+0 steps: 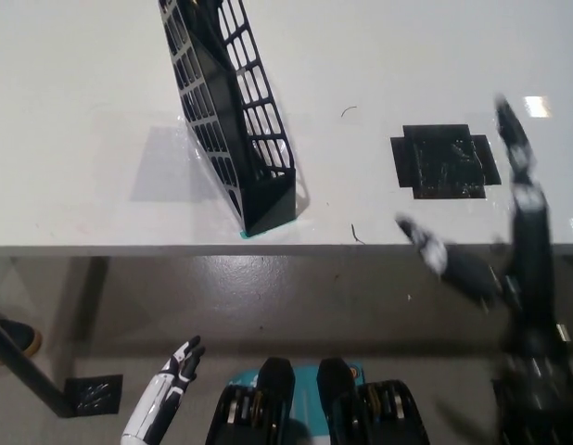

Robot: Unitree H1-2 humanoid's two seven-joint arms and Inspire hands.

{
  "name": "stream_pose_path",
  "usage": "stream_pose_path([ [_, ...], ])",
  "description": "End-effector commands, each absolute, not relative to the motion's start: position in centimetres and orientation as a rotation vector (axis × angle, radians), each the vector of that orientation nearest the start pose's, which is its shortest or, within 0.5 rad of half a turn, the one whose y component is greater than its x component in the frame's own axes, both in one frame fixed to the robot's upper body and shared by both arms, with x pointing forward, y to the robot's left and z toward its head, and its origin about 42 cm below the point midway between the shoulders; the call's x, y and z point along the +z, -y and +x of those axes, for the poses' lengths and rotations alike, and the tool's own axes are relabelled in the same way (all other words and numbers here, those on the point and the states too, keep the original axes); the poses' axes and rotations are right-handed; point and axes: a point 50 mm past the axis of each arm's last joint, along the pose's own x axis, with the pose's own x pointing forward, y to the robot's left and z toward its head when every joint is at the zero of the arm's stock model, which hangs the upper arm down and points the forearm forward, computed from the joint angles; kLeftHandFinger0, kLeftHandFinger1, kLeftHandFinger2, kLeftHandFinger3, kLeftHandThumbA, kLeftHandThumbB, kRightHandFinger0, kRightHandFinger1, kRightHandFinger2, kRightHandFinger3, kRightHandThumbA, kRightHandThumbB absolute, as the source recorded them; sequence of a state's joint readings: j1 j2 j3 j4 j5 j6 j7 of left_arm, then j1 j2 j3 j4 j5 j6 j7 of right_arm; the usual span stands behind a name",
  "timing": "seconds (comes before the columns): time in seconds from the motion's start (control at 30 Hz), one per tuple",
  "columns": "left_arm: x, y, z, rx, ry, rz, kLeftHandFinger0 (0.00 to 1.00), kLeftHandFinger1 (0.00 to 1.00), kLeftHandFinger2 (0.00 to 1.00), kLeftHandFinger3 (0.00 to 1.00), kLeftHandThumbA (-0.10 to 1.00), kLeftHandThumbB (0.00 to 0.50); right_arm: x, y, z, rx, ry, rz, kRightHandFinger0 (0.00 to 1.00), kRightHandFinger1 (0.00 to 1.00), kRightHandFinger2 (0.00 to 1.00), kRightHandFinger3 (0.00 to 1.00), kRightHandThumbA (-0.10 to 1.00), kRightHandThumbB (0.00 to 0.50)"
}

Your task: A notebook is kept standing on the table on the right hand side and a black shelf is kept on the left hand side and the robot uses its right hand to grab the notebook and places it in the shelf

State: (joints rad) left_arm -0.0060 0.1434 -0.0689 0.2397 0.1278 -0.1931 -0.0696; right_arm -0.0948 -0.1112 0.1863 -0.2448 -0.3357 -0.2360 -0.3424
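Note:
The black mesh shelf (235, 120) stands tilted on the white table (82, 111), its near corner close to the front edge. No notebook shows clearly; I cannot tell whether one is inside the shelf. My black right hand (516, 264) is blurred at the right, over the table's front edge and well away from the shelf, with fingers spread and nothing in it. My white left hand (166, 394) rests low at the lower left, below the table, with fingers extended and empty.
A black tape patch (444, 160) marks the table right of the shelf. The table's front edge (129, 248) runs across the middle. Below it are grey floor, a dark table leg (27, 371), a shoe (13, 336) and a floor tape mark (92, 393).

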Motion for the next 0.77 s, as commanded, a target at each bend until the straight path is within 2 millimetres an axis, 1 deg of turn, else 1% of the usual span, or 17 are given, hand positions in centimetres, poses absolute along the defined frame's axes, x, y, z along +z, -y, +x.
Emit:
stream_pose_path([
  [0.0,6.6,-23.9,29.1,-0.159,0.044,0.274,1.00,1.00,1.00,1.00,1.00,0.110,17.2,20.5,27.9,-0.070,0.549,-0.213,1.00,1.00,1.00,1.00,1.00,0.256],
  [0.07,6.7,-24.1,29.3,-0.159,0.042,0.286,1.00,1.00,1.00,1.00,1.00,0.131,14.9,20.9,27.6,-0.064,0.491,-0.225,1.00,1.00,1.00,1.00,1.00,0.276],
  [0.1,6.7,-24.1,29.4,-0.157,0.045,0.288,1.00,1.00,1.00,1.00,1.00,0.143,14.2,21.0,27.7,-0.061,0.471,-0.220,1.00,1.00,1.00,1.00,1.00,0.289],
  [0.13,6.8,-24.2,29.5,-0.154,0.048,0.291,1.00,1.00,1.00,1.00,1.00,0.152,12.9,21.1,27.5,-0.053,0.425,-0.207,1.00,1.00,1.00,1.00,1.00,0.297],
  [0.17,6.8,-24.2,29.6,-0.154,0.051,0.291,1.00,1.00,1.00,1.00,1.00,0.154,12.3,21.2,27.5,-0.042,0.406,-0.195,1.00,1.00,1.00,1.00,1.00,0.297],
  [0.2,6.9,-24.2,29.8,-0.148,0.050,0.291,1.00,1.00,1.00,1.00,1.00,0.157,11.2,21.3,27.1,-0.035,0.357,-0.184,1.00,1.00,1.00,1.00,1.00,0.304],
  [0.23,7.1,-24.2,30.0,-0.148,0.053,0.291,1.00,1.00,1.00,1.00,1.00,0.167,10.8,21.4,27.0,-0.033,0.337,-0.173,1.00,1.00,1.00,1.00,1.00,0.271],
  [0.27,7.2,-24.2,30.1,-0.150,0.053,0.291,1.00,1.00,1.00,1.00,1.00,0.170,10.3,21.4,26.7,-0.027,0.304,-0.138,1.00,1.00,1.00,1.00,1.00,0.278],
  [0.33,7.4,-24.2,30.4,-0.149,0.057,0.292,1.00,1.00,1.00,1.00,1.00,0.182,10.0,21.6,26.8,-0.024,0.270,-0.131,1.00,1.00,1.00,1.00,1.00,0.284],
  [0.4,7.7,-24.1,30.7,-0.152,0.067,0.287,1.00,1.00,1.00,1.00,1.00,0.184,8.9,21.9,26.7,-0.009,0.217,-0.124,1.00,1.00,1.00,1.00,1.00,0.263],
  [0.47,7.9,-24.2,30.8,-0.154,0.072,0.289,1.00,1.00,1.00,1.00,1.00,0.186,8.6,21.9,26.6,-0.005,0.191,-0.117,1.00,1.00,1.00,1.00,1.00,0.261],
  [0.53,7.9,-24.3,30.9,-0.157,0.076,0.288,1.00,1.00,1.00,1.00,1.00,0.201,8.0,22.0,26.6,-0.002,0.170,-0.111,1.00,1.00,1.00,1.00,1.00,0.250],
  [0.6,8.0,-24.3,31.1,-0.161,0.081,0.286,1.00,1.00,1.00,1.00,1.00,0.189,7.5,22.1,26.7,0.000,0.163,-0.111,1.00,1.00,1.00,1.00,1.00,0.227],
  [0.73,8.1,-24.2,31.3,-0.157,0.086,0.287,1.00,1.00,1.00,1.00,1.00,0.194,7.1,22.0,27.1,0.011,0.146,-0.111,1.00,1.00,1.00,1.00,1.00,0.222],
])
